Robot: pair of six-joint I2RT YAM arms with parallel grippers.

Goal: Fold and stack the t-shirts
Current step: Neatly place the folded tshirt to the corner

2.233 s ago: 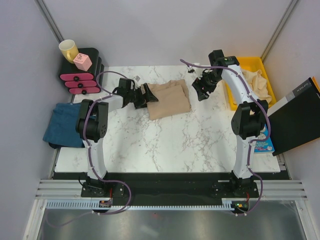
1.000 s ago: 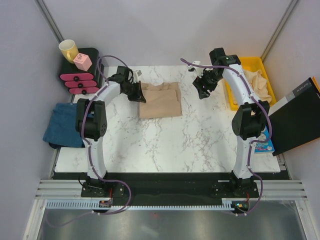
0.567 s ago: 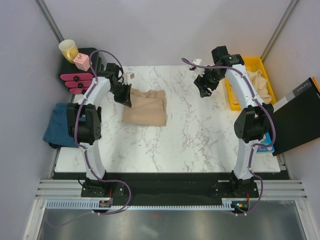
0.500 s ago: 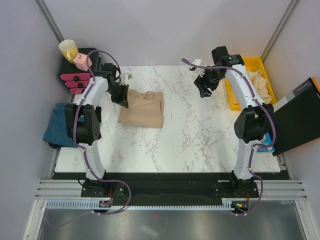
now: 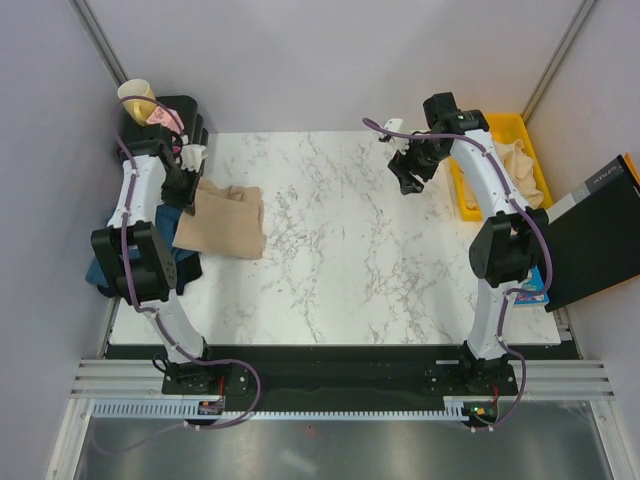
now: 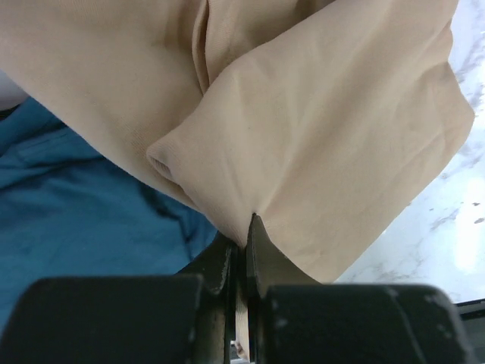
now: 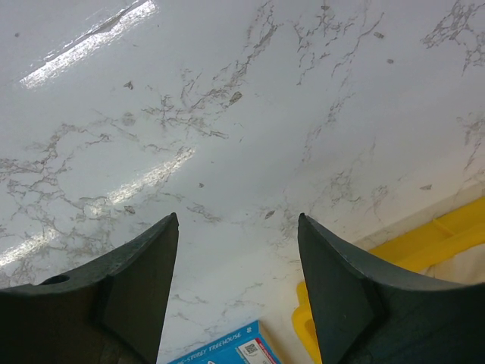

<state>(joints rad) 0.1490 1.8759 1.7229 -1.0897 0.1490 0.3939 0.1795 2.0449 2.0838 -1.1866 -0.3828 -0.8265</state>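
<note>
White, grey-veined marble table [image 5: 380,260] lies smooth and glossy, with wide open room between the two hands. Soft, matte, folded tan t-shirt [image 6: 318,129] spreads out ahead of the left hand [image 6: 241,235] at the table's left edge. Its rounded fold is nearest that hand and its length runs away from the fingertips. A rumpled teal-blue t-shirt [image 6: 68,220] lies below and beside that hand. The left hand is pressed together, pinching the tan cloth's edge. The right hand [image 7: 236,224] hangs spread above marble, a hard yellow bin [image 7: 417,231] near it.
</note>
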